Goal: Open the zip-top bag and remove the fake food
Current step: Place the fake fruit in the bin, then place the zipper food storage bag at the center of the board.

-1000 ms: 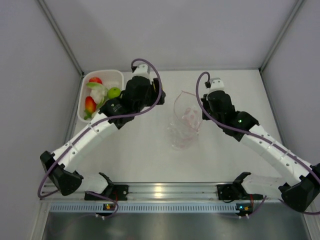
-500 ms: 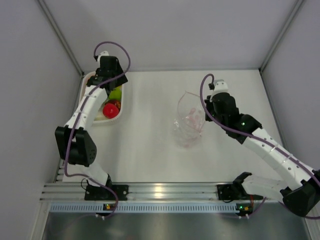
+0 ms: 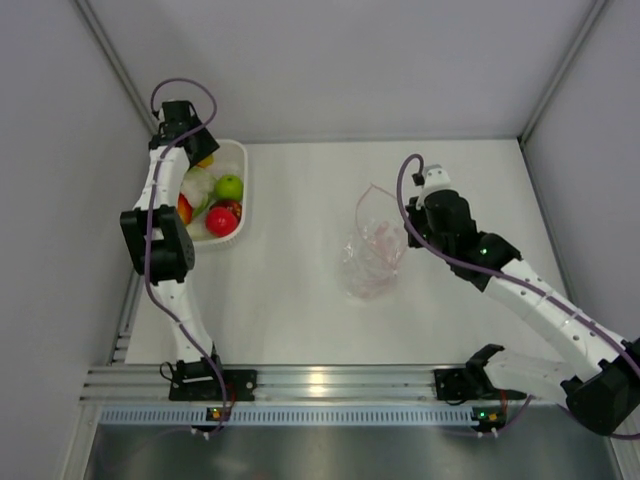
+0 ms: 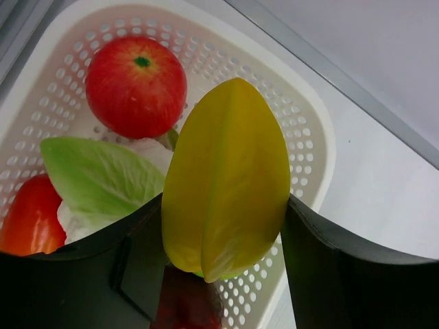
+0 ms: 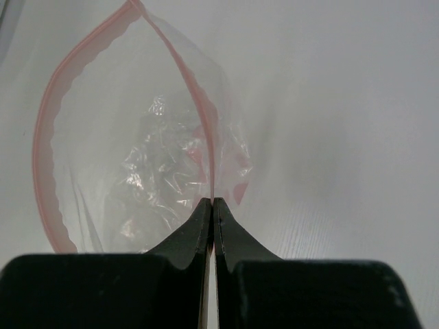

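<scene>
white basket [image 4: 312, 133]: fruits [image 4: 135, 86] | left pincer [image 4: 223, 209] grips yellow fruit [image 4: 226, 151] | right pincer [image 5: 212, 204] pinches bag [image 5: 154, 161]

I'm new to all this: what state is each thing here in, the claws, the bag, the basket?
basket: upright, holding a red apple and other pieces.
yellow fruit: held over the basket.
left gripper: shut on the yellow fruit.
zip-top bag: mouth open, no food visible inside.
right gripper: shut on the zip-top bag's pink strip.

Passage lies open over the bare table [image 3: 290, 300] at centre and lower middle, bounded by the white basket [image 3: 244, 188] and left arm [image 3: 155, 245] at upper left, the zip-top bag [image 3: 370, 255] and right arm [image 3: 530, 298] at right.
</scene>
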You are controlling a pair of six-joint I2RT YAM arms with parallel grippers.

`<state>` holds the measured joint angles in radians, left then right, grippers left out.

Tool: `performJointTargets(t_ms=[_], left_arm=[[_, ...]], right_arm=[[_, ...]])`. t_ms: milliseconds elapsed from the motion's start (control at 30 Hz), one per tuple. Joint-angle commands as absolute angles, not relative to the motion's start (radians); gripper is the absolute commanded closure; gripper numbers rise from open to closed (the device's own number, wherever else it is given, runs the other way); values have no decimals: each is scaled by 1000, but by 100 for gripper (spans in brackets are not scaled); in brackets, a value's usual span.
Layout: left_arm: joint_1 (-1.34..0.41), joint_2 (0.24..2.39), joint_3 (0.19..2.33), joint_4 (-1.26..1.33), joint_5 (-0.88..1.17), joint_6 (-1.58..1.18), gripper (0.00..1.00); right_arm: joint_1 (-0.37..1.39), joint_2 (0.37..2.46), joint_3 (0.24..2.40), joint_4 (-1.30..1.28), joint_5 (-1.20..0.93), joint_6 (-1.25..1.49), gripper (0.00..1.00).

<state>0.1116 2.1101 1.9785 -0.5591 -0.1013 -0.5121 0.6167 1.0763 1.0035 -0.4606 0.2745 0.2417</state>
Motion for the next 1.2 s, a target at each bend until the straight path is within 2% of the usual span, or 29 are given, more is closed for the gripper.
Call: performJointTargets(t_ms=[0,33,133,167,267,400,600,733,933,1033,1167], left_arm=[[107,2146,2075,-560,-111,-474,64],[109,2170,2091,-575,-106,-466,48],[110,2184,2114,-578,-104,-453,28],[110,2186,2114,-578,-109,-454,13],[113,2181,2125,-584,-109,-459,2],[115,2145,2146,-614,-88,-479,2],[115,2007,2122,-669,-28,-537,2],[115,1875,2013,-677,58,-546,1],[114,1639,1746,-673,81,-515,1],[112,1511,1606,-675,112,-497,1],[55,1359,1444,-695,74,-443,1]], right_arm=[[598,1057,996,-417,245,226,100],[597,1055,997,-420,245,222,100],[594,1055,1003,-422,245,221,100],[592,1055,1005,-422,244,221,100],[589,1063,1017,-429,242,221,100],[575,1084,1048,-449,258,209,100],[517,1123,1129,-531,429,167,100],[447,1140,1189,-558,535,134,100],[364,1196,1272,-540,561,78,100],[353,1249,1295,-488,659,37,100],[356,1426,1376,-463,692,8,100]])
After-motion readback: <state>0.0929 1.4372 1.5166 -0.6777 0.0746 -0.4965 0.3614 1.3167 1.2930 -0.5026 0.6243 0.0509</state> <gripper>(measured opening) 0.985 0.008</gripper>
